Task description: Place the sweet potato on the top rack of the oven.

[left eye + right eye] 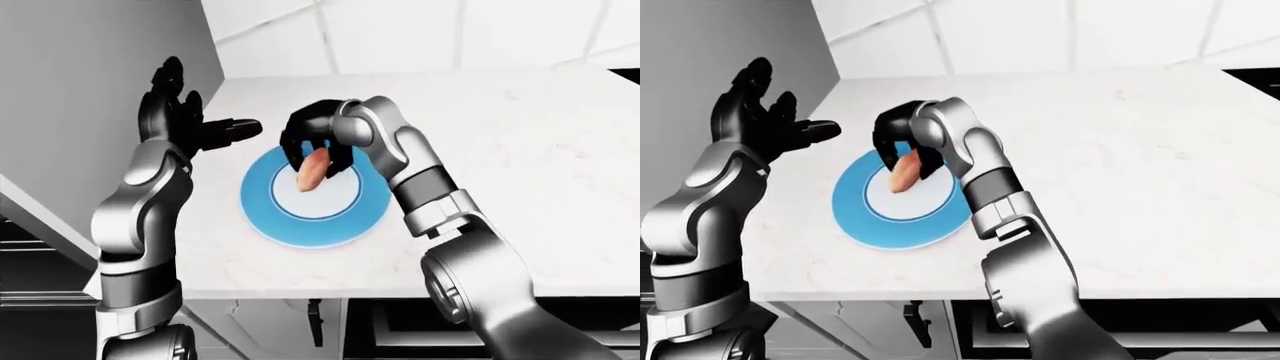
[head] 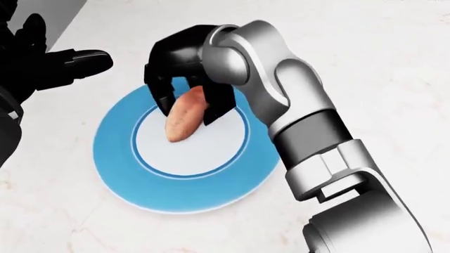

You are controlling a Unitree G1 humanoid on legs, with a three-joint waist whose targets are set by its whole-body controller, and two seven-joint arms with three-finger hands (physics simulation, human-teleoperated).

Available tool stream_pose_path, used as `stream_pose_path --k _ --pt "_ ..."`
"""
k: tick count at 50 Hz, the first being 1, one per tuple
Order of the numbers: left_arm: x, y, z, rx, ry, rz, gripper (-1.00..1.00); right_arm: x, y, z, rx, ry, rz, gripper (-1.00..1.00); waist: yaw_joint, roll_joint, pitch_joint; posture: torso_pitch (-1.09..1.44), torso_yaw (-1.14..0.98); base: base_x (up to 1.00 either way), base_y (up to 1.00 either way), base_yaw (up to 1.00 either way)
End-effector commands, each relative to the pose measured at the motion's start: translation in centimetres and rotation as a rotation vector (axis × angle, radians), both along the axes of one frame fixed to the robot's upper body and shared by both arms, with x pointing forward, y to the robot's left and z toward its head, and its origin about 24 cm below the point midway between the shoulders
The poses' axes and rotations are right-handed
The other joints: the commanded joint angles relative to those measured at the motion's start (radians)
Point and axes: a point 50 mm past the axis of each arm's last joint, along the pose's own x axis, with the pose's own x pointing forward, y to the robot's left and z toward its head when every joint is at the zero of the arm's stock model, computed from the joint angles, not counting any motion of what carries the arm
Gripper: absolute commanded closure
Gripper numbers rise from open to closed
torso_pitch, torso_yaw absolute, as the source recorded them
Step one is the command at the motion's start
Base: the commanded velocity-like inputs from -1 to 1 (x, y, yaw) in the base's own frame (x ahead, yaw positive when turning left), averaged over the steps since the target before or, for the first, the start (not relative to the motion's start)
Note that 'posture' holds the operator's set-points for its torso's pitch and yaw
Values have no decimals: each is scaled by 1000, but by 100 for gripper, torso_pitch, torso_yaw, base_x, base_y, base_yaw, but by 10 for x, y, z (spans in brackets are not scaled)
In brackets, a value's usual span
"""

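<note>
An orange sweet potato [image 2: 181,120] hangs tilted over the white centre of a blue-rimmed plate [image 2: 116,168] on the marble counter. My right hand [image 2: 188,112] comes in from the right, its black fingers [image 2: 160,92] shut round the potato's upper end. The potato's lower tip is at or just above the plate; I cannot tell whether it touches. My left hand [image 2: 49,60] is held up to the left of the plate, open, fingers spread, holding nothing. In the left-eye view the same potato [image 1: 314,169] shows under the right hand [image 1: 318,142].
The white marble counter [image 1: 520,150] stretches to the right of the plate. A grey cabinet side [image 1: 80,82] rises at the left and a tiled wall [image 1: 400,30] at the top. A black edge [image 1: 630,75] shows at far right. Dark fronts [image 1: 400,330] lie below the counter edge.
</note>
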Motion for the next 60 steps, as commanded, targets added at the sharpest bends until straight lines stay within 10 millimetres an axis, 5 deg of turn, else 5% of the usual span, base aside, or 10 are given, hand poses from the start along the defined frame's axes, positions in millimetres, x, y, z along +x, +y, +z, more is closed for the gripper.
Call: stream_pose_path --k 1,2,4,11,35,60 --pt "-4 1 21 7 -99 4 -100 1 -2 9 -16 -12 -13 67 -5 6 -26 0 0 0 0 0" --pt "-4 1 21 8 -99 4 -100 1 -2 8 -16 -12 -14 91 -5 6 -26 0 0 0 0 0" --pt "-4 1 22 8 -98 4 -100 1 -2 9 -17 -12 -14 100 -5 7 -26 0 0 0 0 0" --pt "-4 1 21 9 -98 3 -100 2 -2 13 -1 -18 -16 100 -6 7 -24 0 0 0 0 0" --pt "-6 0 23 8 -102 0 -100 3 -9 72 179 -45 -105 100 -11 6 -13 0 0 0 0 0" --pt "-7 -1 24 10 -109 -1 -100 7 -67 117 182 -130 -267 100 -5 -4 -12 0 0 0 0 0"
